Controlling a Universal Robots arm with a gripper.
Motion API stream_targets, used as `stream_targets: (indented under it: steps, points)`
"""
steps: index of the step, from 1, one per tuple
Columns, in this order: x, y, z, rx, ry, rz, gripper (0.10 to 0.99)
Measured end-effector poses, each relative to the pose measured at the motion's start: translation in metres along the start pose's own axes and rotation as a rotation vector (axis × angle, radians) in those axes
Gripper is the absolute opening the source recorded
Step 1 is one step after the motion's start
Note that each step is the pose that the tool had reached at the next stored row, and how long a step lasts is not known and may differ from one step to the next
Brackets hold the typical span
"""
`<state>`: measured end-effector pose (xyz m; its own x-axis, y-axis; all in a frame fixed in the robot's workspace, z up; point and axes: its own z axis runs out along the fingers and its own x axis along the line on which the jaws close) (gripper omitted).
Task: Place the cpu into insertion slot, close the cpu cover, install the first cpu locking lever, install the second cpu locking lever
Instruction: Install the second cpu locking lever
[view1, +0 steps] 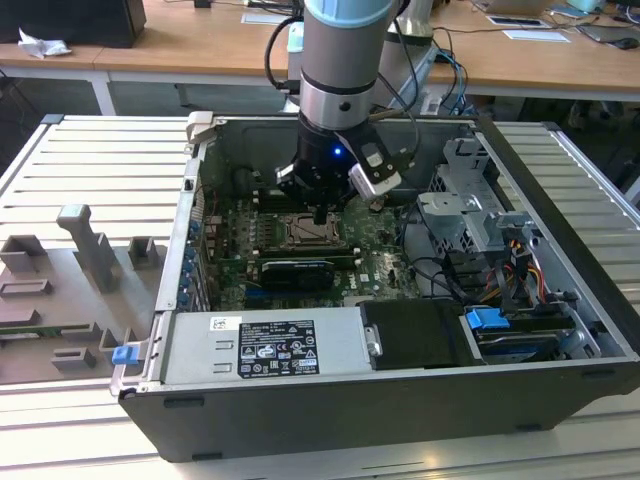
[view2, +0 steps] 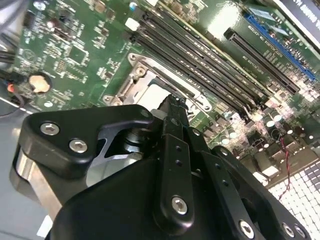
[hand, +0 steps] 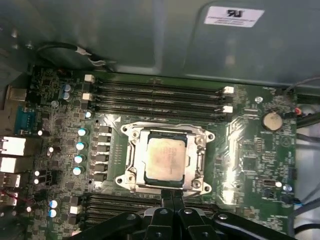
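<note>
The cpu (hand: 166, 159), a pale square chip, lies flat in the insertion slot (hand: 143, 172), whose black frame shows at its edges. The silver cpu cover (hand: 200, 150) lies down around the chip, its cut-out showing the metal face. My gripper (hand: 173, 194) is shut with nothing between its fingers, its tips just beside one edge of the socket. In the second wrist view the gripper (view2: 172, 102) hangs close over the cpu (view2: 152, 95) and the cover (view2: 131, 80). In the exterior view the gripper (view1: 320, 212) sits low inside the open computer case, right above the socket (view1: 303, 232).
Long black memory slots (hand: 155, 95) run along both sides of the socket. A black card (view1: 295, 272) lies near it, with the power supply (view1: 265, 345), a drive cage (view1: 470, 200) and cables (view1: 440, 270) around. The case walls (view1: 190, 200) enclose the board. Grey fixtures (view1: 90, 250) stand on the exterior view's left.
</note>
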<state>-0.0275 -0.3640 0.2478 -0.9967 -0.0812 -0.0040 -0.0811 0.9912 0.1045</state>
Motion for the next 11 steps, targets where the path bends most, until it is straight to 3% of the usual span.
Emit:
stream_targets:
  steps: [7, 8, 10, 11]
  points:
    - [0.0078, -0.0058, 0.0057, -0.003, 0.0000, -0.001, 0.106]
    - [0.0101, -0.0065, 0.0058, -0.003, -0.0001, -0.001, 0.106]
    - [0.0224, -0.0084, 0.0062, -0.003, -0.0001, -0.001, 0.106]
    - [0.0240, -0.0098, 0.0067, -0.003, 0.0000, -0.001, 0.106]
